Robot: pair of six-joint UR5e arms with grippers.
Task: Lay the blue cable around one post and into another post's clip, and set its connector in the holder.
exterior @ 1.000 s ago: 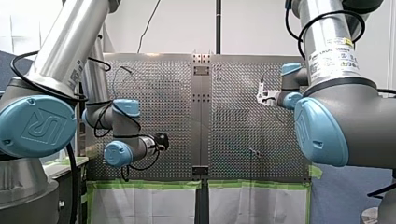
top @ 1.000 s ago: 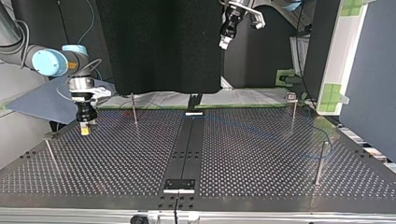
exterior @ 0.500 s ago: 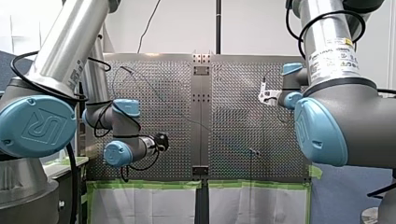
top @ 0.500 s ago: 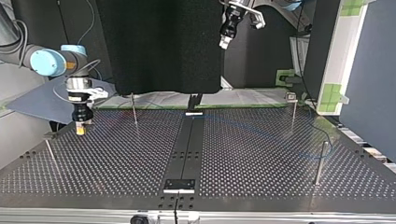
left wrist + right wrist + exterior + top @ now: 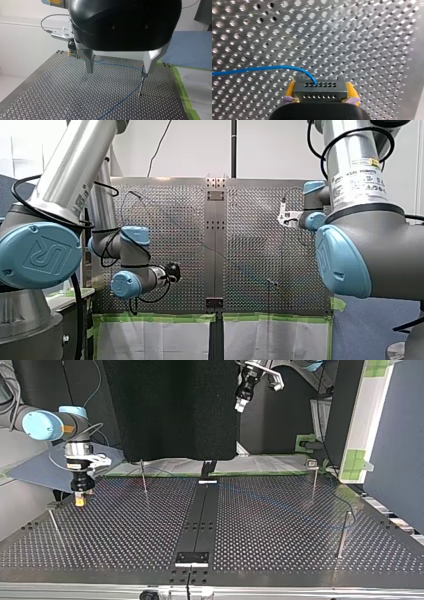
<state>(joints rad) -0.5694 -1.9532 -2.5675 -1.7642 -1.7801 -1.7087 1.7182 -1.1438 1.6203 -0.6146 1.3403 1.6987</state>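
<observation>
— How far along are we?
— Nearly done, we'd judge. Our right claw (image 5: pixel 320 88) is clamped on the connector (image 5: pixel 320 93), and the blue cable (image 5: pixel 262 67) runs around one post and through another's clip.
— And the left claw (image 5: pixel 118 72)?
— Spread apart and empty, near a post (image 5: pixel 141 86). Only seating remains.

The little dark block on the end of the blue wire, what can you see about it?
The dark grey rectangular connector block looks like plastic, with two rows of small round holes across its face. The thin blue cable plugs into a hole in the row farther from the gripper and curves away to one side. My right gripper clamps its two short ends between yellow pads, holding it level over the perforated metal table.
</observation>
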